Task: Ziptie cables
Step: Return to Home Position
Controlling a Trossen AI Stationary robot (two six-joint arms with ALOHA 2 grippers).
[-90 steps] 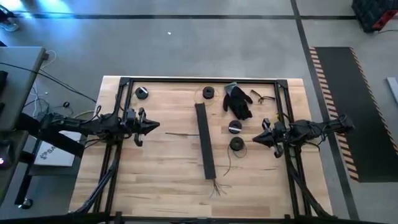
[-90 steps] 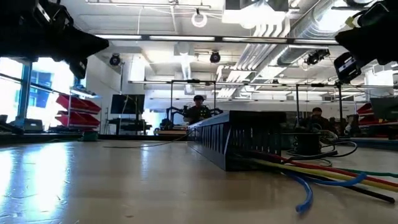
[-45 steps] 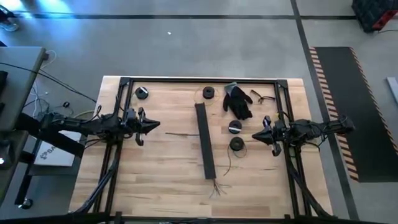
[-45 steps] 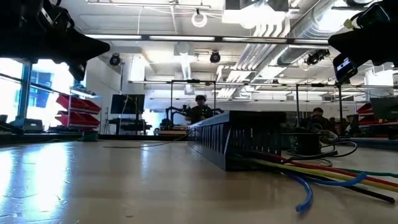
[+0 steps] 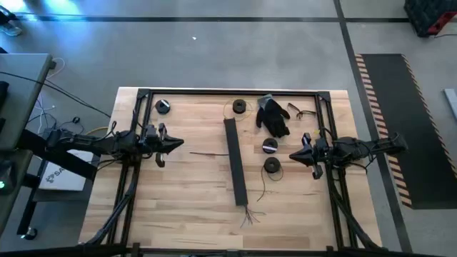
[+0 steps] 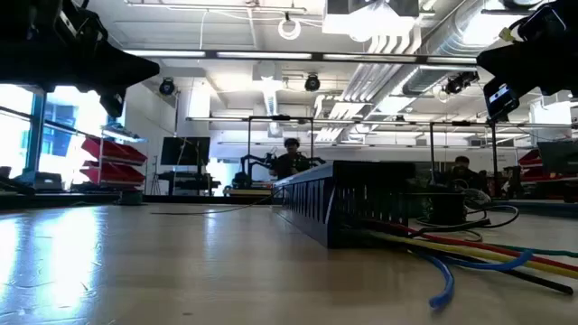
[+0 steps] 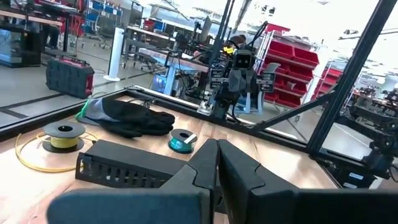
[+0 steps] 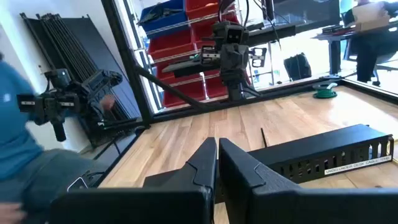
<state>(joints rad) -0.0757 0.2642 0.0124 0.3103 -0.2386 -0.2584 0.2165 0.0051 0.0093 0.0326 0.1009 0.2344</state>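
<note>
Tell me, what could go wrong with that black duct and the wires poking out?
The cables fan loose from the near end of the black cable duct, so they might slide out if nudged. The right gripper hangs near a spool trailing thin wire; a low move could snag it.

Floor (image 5: 214, 50): grey concrete, one dark line across it beyond the far edge of the wooden table (image 5: 178, 207). Black mat (image 5: 421, 93) with striped hazard border lies off the table's right edge. Low view: open ceiling with ducts (image 6: 424, 45), bright window (image 6: 54, 117), red bin racks (image 6: 99, 153).
</note>
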